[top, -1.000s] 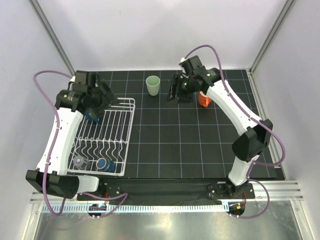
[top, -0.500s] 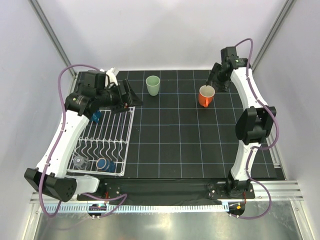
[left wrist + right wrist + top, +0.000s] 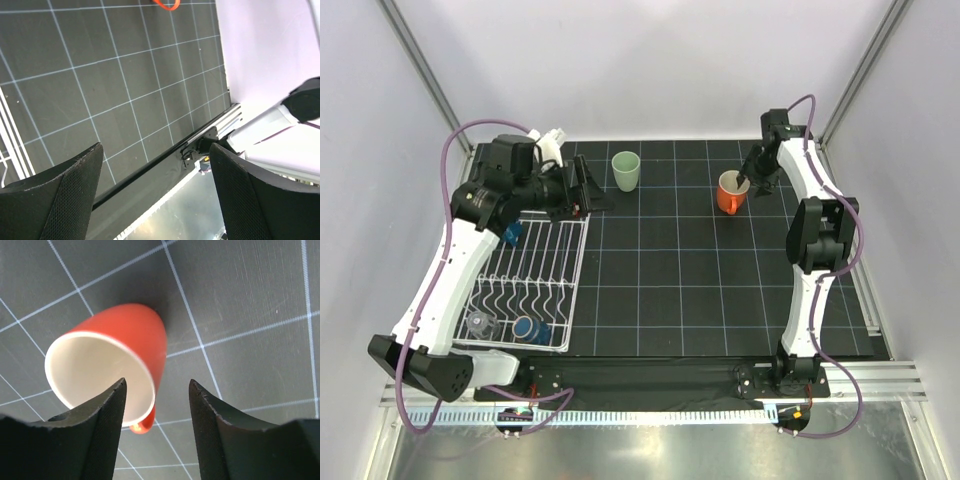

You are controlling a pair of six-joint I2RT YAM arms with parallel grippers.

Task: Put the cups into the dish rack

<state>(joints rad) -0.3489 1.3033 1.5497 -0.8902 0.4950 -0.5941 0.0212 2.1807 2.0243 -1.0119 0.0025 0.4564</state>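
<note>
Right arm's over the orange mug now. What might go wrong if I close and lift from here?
1. The open right gripper straddles only the orange mug's wall at the rim. Such a thin pinch may let the mug tilt or slip when lifted.
2. The left gripper, open, hangs near the dish rack's far corner, beside the green tumbler. Carrying the mug there risks the arms colliding.

1. Top external: high overhead, whole black gridded mat [image 3: 670,290], arm bases at bottom.
2. Left wrist: oblique, high over same mat.
3. Right wrist: close above glossy orange ceramic mug [image 3: 135,335]; overhead shows it upper right.
</note>
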